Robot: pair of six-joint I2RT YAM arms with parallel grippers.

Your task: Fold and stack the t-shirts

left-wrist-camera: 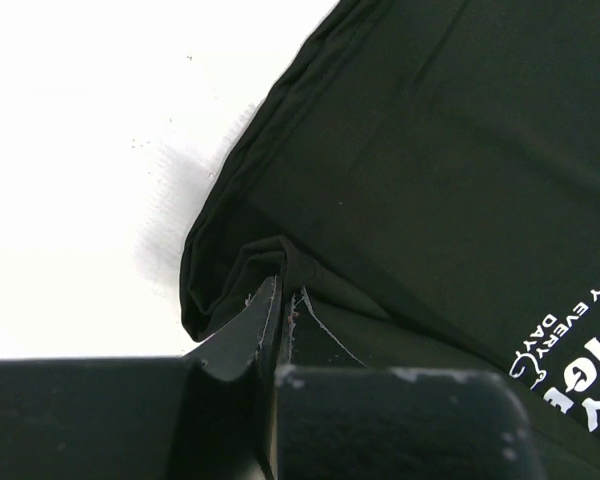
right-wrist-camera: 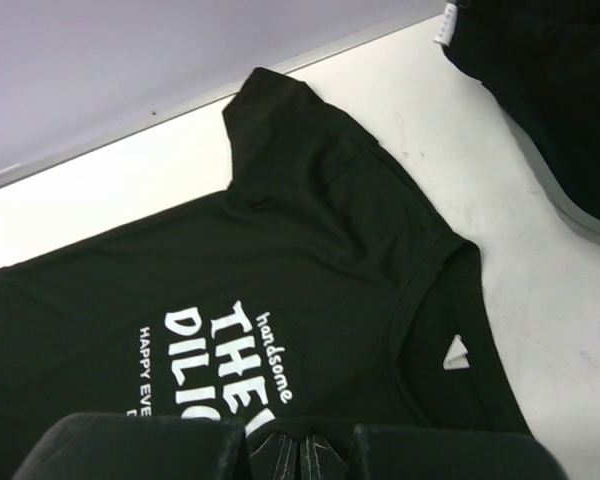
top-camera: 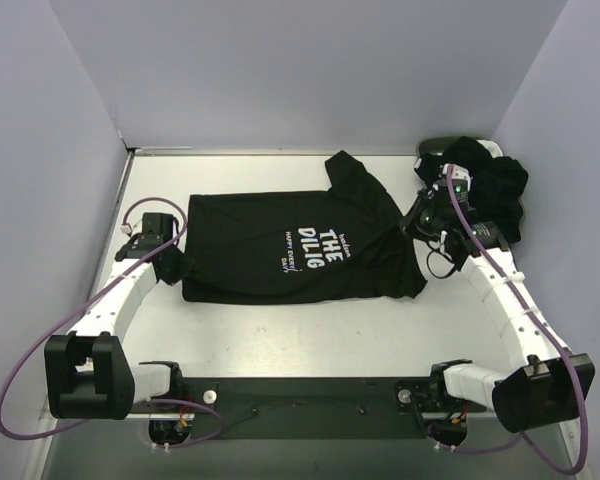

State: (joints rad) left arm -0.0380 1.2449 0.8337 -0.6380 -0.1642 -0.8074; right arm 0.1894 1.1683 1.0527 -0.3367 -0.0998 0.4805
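A black t-shirt (top-camera: 270,235) with white lettering lies spread flat in the middle of the table, its collar toward the right. My left gripper (top-camera: 170,268) is at the shirt's near-left hem corner. In the left wrist view my left gripper (left-wrist-camera: 283,295) is shut on a raised fold of that shirt (left-wrist-camera: 430,150). My right gripper (top-camera: 412,222) is at the collar end. In the right wrist view my right gripper (right-wrist-camera: 302,445) is shut on the shirt (right-wrist-camera: 310,250) below the lettering. More black shirts (top-camera: 495,195) are heaped at the back right.
A dark oval basket (top-camera: 438,148) stands at the back right corner under the heap of black cloth; its grey rim (right-wrist-camera: 570,210) shows in the right wrist view. Purple-grey walls close in the back and both sides. A black bar (top-camera: 300,395) joins the arm bases.
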